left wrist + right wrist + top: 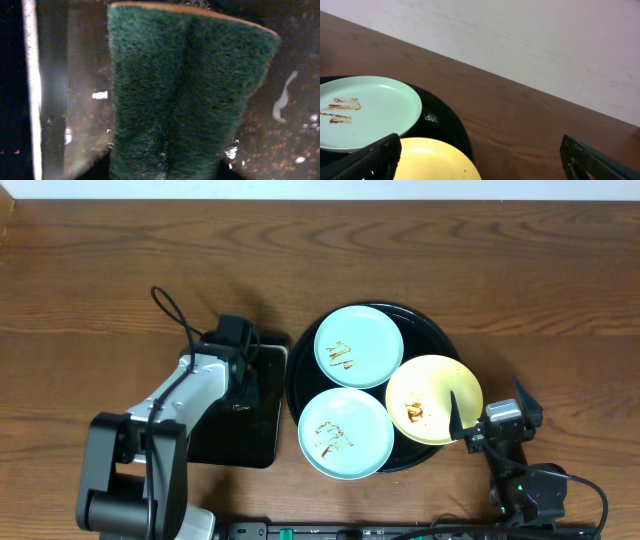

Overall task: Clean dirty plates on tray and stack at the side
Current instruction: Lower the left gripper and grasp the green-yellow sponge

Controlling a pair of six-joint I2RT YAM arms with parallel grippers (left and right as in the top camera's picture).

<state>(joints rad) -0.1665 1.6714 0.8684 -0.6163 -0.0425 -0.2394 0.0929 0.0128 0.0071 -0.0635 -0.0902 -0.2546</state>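
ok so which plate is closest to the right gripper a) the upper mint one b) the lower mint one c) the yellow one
C: the yellow plate lies on the right side of the tray, and one finger of the open right gripper reaches over its edge. The upper mint plate and the lower mint plate sit further left.

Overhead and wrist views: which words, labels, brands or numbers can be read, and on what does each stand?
None can be read in any view.
The marks on the plates are brown sauce smears, not writing.
The sponge, the round tray and the rectangular tray show no label.
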